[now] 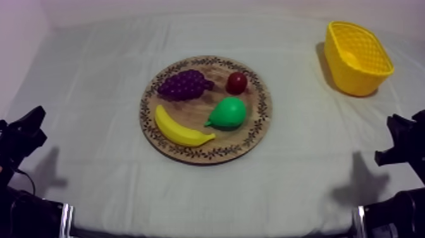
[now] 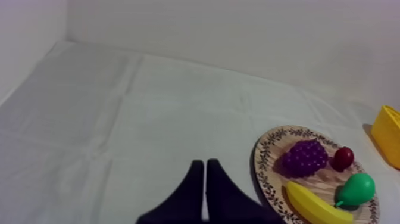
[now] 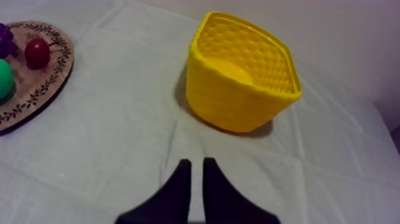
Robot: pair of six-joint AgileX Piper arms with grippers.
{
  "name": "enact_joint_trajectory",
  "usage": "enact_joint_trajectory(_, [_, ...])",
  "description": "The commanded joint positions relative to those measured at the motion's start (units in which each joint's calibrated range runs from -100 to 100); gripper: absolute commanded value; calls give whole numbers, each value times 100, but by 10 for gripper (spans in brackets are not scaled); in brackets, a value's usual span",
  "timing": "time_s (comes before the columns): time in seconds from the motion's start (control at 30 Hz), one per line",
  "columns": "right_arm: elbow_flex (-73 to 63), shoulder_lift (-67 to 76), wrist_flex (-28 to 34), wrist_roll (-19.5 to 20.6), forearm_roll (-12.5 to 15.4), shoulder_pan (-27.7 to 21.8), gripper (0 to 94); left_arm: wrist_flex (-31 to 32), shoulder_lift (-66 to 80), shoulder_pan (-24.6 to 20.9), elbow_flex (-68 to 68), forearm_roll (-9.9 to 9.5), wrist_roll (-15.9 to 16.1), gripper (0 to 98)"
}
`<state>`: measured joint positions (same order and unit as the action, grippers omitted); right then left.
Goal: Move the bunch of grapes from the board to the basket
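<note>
Purple bunch of grapes (image 1: pixel 184 84) lies on the round wooden board (image 1: pixel 253 136) with a patterned rim, mid-table.
It sits on the board's far left part, a small red fruit (image 1: pixel 237 82) to its right, a yellow banana (image 1: pixel 180 128) and a green pear (image 1: pixel 227 114) nearer. The yellow lattice basket (image 1: pixel 360 69) stands far right, well apart. The left gripper (image 2: pixel 205 164) and the right gripper (image 3: pixel 197 162) sit well above the cloth, jaws together on nothing.

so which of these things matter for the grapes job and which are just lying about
For the job:
bunch of grapes
wooden board
yellow basket

Just lying about, all on the board:
banana
pear
small red fruit
</note>
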<state>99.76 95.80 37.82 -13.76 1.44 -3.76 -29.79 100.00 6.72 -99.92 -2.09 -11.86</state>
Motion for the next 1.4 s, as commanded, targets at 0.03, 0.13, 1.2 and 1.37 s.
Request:
enact_joint_trajectory(0.03, [2,-4,-120,165,3,-3,37,-4,0,-3,3,2,1,1])
enact_joint_trajectory(0.13, [2,-4,-184,162,4,-13,17,-4,0,-3,3,2,1,1])
enact_joint_trajectory(1.2, [-2944,-3004,151,295,-597,841,4,-4,0,-3,3,2,1,1])
enact_joint_trajectory(1.37, [-3634,-3865,108,312,-686,1082,4,-4,0,-3,3,2,1,1])
